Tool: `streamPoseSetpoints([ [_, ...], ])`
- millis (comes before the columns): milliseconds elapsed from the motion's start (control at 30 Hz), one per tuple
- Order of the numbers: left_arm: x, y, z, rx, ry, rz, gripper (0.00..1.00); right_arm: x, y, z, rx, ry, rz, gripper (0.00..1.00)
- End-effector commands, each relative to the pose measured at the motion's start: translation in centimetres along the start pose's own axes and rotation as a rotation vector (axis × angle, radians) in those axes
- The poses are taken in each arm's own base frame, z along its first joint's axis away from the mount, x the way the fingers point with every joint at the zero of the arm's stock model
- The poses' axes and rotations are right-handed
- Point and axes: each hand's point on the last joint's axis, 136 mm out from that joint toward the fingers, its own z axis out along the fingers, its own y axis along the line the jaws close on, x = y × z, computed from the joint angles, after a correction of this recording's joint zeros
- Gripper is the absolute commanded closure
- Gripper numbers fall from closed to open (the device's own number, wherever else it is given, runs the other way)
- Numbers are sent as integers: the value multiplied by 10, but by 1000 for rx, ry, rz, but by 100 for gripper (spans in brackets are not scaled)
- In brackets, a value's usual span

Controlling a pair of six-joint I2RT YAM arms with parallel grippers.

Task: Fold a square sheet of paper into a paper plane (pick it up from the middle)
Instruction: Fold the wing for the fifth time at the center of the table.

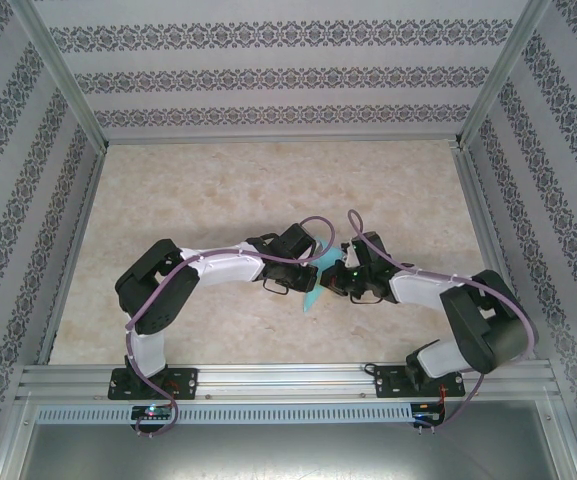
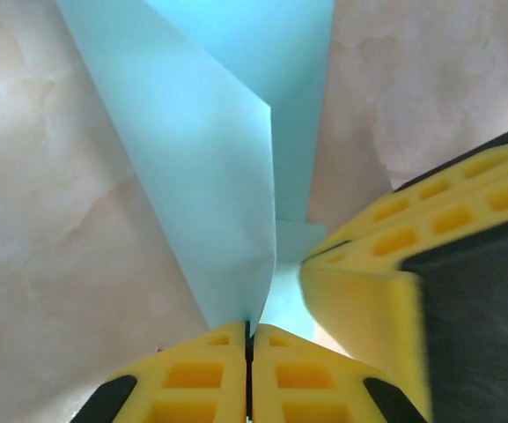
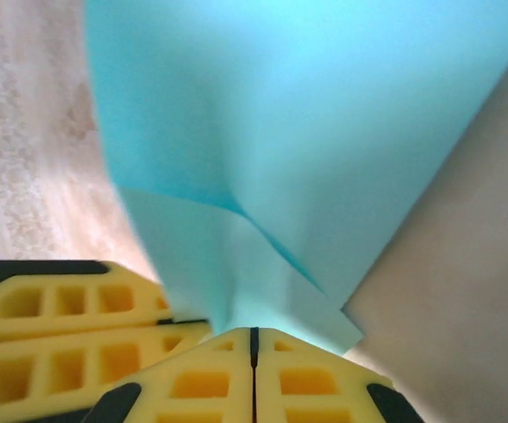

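Note:
The light turquoise sheet of paper (image 1: 312, 296) hangs folded between both grippers over the middle of the table. In the left wrist view a pointed folded flap of the sheet of paper (image 2: 201, 167) runs down into my left gripper (image 2: 249, 328), whose yellow fingers are shut on its tip. The right gripper's yellow fingers (image 2: 386, 256) press in close from the right. In the right wrist view the sheet of paper (image 3: 315, 132) spreads above my right gripper (image 3: 254, 331), shut on its lower edge, with the left gripper's fingers (image 3: 60, 330) alongside. I cannot tell whether it has the paper plane's form.
The beige marbled table (image 1: 218, 190) lies under both arms. Aluminium rails (image 1: 78, 230) and patterned walls (image 1: 278, 75) close it in on the left, right and far sides. The two wrists (image 1: 353, 270) nearly touch at the centre.

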Motion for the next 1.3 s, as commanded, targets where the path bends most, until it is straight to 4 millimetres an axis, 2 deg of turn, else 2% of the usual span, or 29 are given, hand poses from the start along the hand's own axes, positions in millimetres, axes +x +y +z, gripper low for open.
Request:
streamPoseSetpoints([
  [0,4,4,-2,-39,-2,6,90,2,-4,-6,18,-9,-11,92],
  [133,3,4,-1,-34,-8,-2,90,1,1,-4,-18,-11,6,92],
  [367,3,3,-2,-24,-18,-12,90,2,0,13,-50,6,35,93],
  [533,0,4,-4,-29,-33,-20,90,3,-10,19,-21,16,42,94],
  [833,-7,-12,-14,50,-75,-16,90,8,-24,26,35,38,48,94],
  [1267,8,-12,3,80,-9,-22,90,12,-29,27,39,47,62,95],
])
